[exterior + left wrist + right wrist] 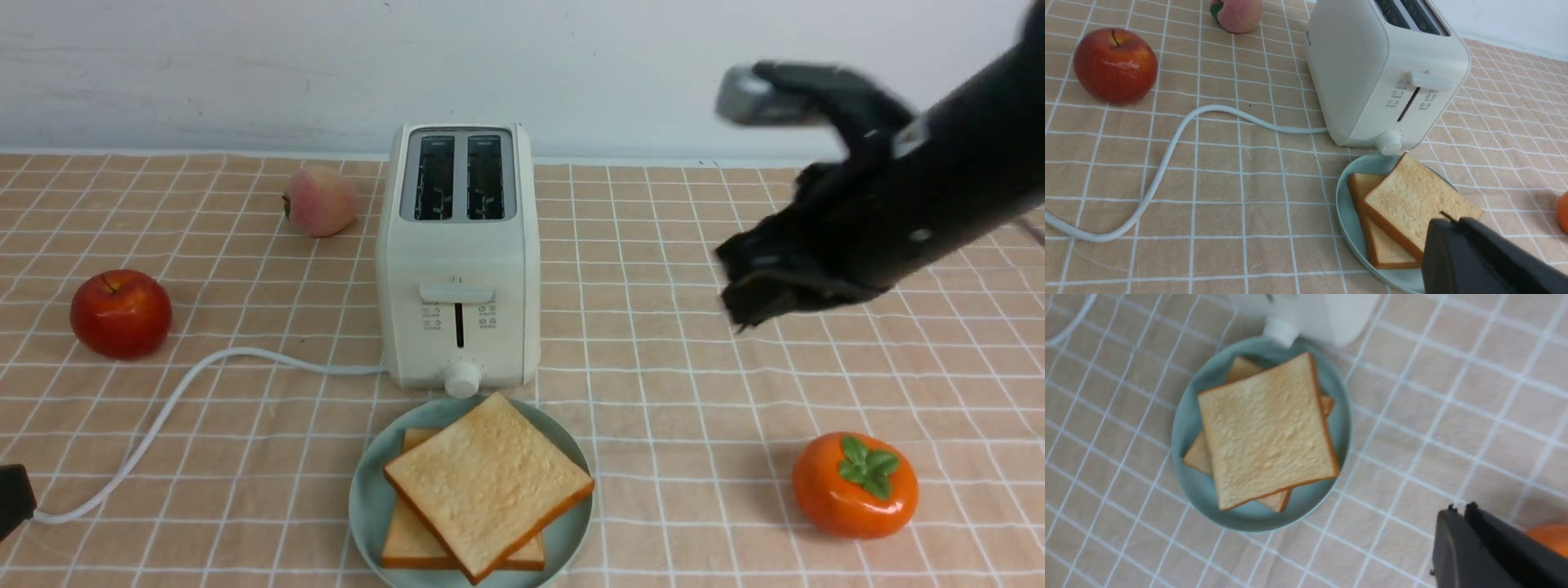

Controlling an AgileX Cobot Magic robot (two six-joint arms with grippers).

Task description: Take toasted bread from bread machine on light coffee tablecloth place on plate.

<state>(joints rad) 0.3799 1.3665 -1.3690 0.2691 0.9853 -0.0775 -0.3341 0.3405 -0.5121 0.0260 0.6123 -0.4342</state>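
Note:
Two slices of toasted bread (487, 482) (1414, 202) (1267, 430) lie stacked, the upper one turned askew, on the teal plate (367, 498) (1349, 212) (1188, 428) just in front of the cream bread machine (459, 269) (1367, 69), whose two slots look empty. All stand on the light coffee tablecloth (653, 367). My right gripper (735, 286) (1457, 508) hovers well above the cloth to the right of the bread machine, shut and holding nothing. The left gripper (1449, 220) is shut and empty too, near the plate in its wrist view; only a dark tip (12, 498) shows at the front view's left edge.
A red apple (121, 313) and a peach (320, 201) sit left of the bread machine. Its white cord (163, 416) curves toward the front left. An orange persimmon (855, 485) rests at the front right.

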